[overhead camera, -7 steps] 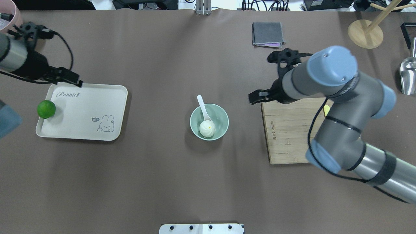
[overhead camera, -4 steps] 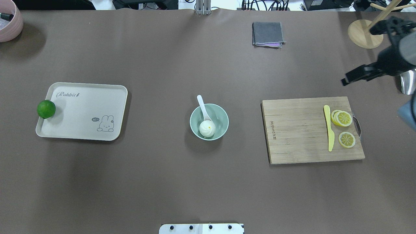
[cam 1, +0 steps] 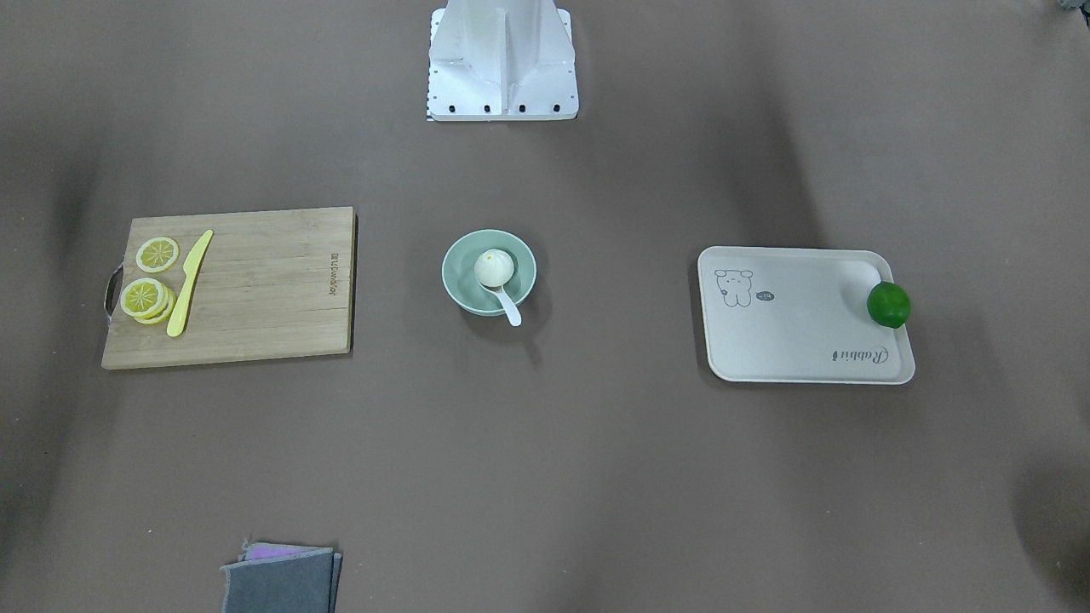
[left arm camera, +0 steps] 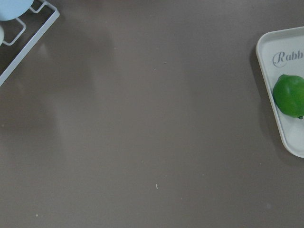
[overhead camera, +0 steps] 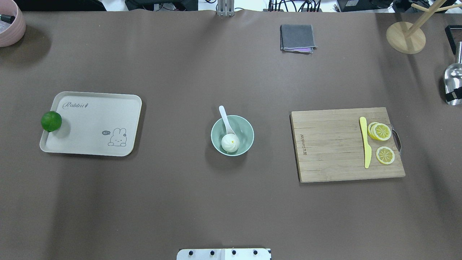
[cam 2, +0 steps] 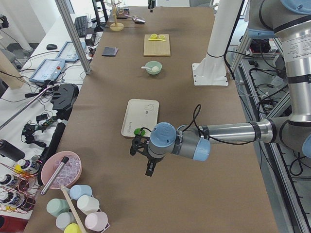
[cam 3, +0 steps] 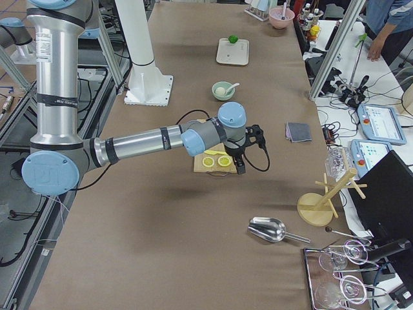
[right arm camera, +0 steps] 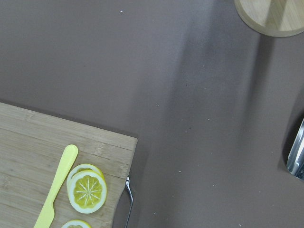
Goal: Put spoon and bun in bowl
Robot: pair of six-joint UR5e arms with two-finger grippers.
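The pale mint-green bowl [overhead camera: 249, 130] stands at the table's middle. The white bun [overhead camera: 230, 143] lies inside it. The white spoon [overhead camera: 225, 117] rests with its scoop in the bowl and its handle over the far rim. They also show in the front view: bowl [cam 1: 456, 272], bun [cam 1: 494, 266], spoon [cam 1: 509, 310]. My left gripper [cam 2: 148, 170] hangs beyond the tray, far from the bowl; I cannot tell its state. My right gripper [cam 3: 242, 169] is past the cutting board's outer end; I cannot tell its state. Neither is seen holding anything.
A white tray [overhead camera: 94, 141] with a green lime [overhead camera: 51, 121] lies left. A wooden cutting board [overhead camera: 325, 144] with a yellow knife [overhead camera: 366, 142] and lemon slices [overhead camera: 381, 131] lies right. A grey cloth [overhead camera: 297, 37], a wooden stand [overhead camera: 405, 38], a metal scoop [overhead camera: 453, 77] and a pink bowl [overhead camera: 11, 25] are at the edges.
Both arms have pulled outward, the left to the left and the right to the right, out of the overhead view. Bowl, bun and spoon have not moved.
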